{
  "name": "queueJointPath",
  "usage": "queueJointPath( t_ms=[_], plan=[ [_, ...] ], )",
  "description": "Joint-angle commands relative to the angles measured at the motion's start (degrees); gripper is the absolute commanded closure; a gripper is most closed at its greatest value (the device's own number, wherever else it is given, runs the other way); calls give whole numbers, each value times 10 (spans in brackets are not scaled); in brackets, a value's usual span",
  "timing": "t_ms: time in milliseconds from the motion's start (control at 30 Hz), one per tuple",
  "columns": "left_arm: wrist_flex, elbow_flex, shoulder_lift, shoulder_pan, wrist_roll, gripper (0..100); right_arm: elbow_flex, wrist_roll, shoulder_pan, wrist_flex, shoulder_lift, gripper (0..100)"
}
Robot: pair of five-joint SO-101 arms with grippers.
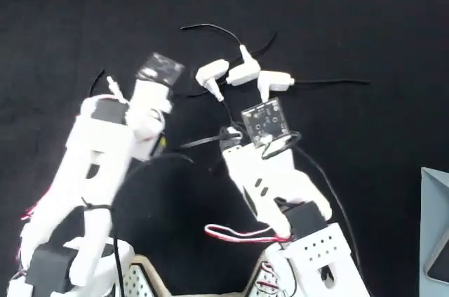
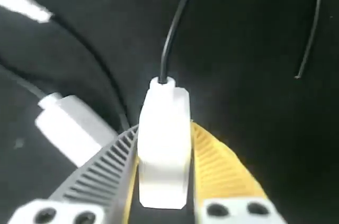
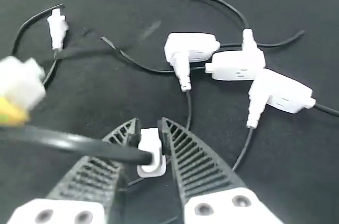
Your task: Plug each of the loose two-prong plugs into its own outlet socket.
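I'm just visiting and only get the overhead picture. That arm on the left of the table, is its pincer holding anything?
Observer: Yes. Its wrist camera shows the left pincer shut on a white outlet socket, with the cord leaving the socket's far end.
Operator: And the other arm?
Observer: The right pincer is shut on a small white plug, whose black cord runs off to one side.
Operator: Where would that plug go in?
Observer: Probably into the outlet socket in the left pincer. Seen close up, one outlet socket shows the slots in its face.
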Motion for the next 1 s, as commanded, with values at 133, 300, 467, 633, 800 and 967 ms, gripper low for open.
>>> queueJointPath(
  t_ms=[133, 300, 467, 633, 800, 967],
  plan=[
    [-120, 125, -4, 51, 65, 709, -29, 3, 17, 3, -8, 987],
    [-118, 124, -11, -7, 17, 709, -29, 3, 16, 3, -7, 987],
    [-119, 108, -4, -72, -18, 709, -29, 3, 16, 3, -7, 987],
    [-112, 96, -11, -85, -27, 709, -29, 3, 16, 3, -5, 987],
    [-40, 55, -11, -21, -5, 716, -29, 3, 16, 3, -5, 987],
    [-17, 41, -4, 87, 45, 759, -29, 4, 16, 3, -5, 987]
  ],
)
